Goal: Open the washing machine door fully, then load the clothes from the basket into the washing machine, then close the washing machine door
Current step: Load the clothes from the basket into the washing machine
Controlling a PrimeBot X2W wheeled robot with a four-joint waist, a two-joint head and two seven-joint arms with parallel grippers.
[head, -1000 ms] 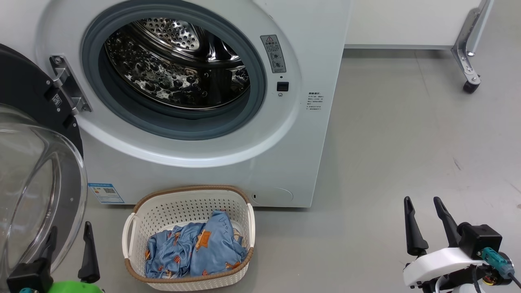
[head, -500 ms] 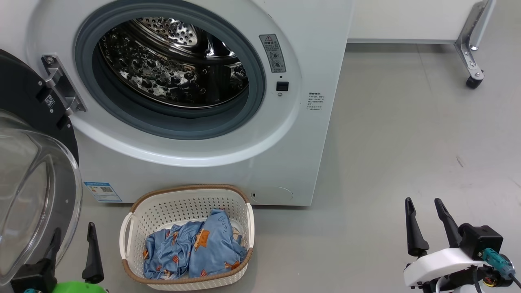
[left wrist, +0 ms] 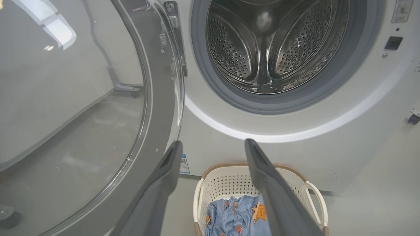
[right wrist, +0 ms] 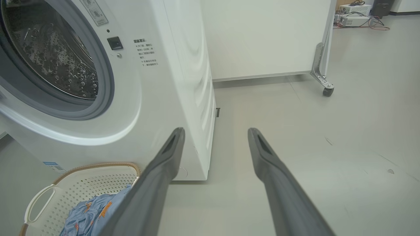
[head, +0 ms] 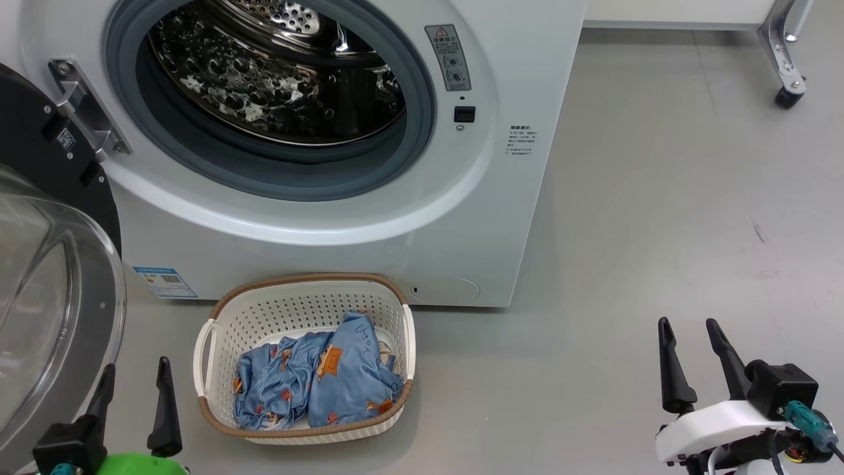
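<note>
- The door (head: 39, 277) stands swung wide to the left of the washing machine (head: 395, 224), so the step in hand is probably the first pick of laundry.
- The left end effector (head: 134, 373) has its fingers spread wide and holds nothing. It sits low between the door's glass bowl and the left handle of the basket (head: 303, 280).
- The right end effector (head: 688, 330) is just as wide open and empty, well apart from the basket over the bare floor (head: 626, 231).
- The left one is nearer. It should come down onto the thick middle of the heap and keep both fingers inside the rim.
- It should close on a deep fold rather than a corner, so the fabric lifts whole and does not trail.
- It should lift clear of the rim before swinging up, minding the door glass beside that arm.
- The basket stands on the floor just before the machine's lower front. The blue clothes (head: 323, 386) lie bunched in its bottom, towards the near wall.
- The drum (head: 264, 79) looks bare as far as it can be seen.
</note>
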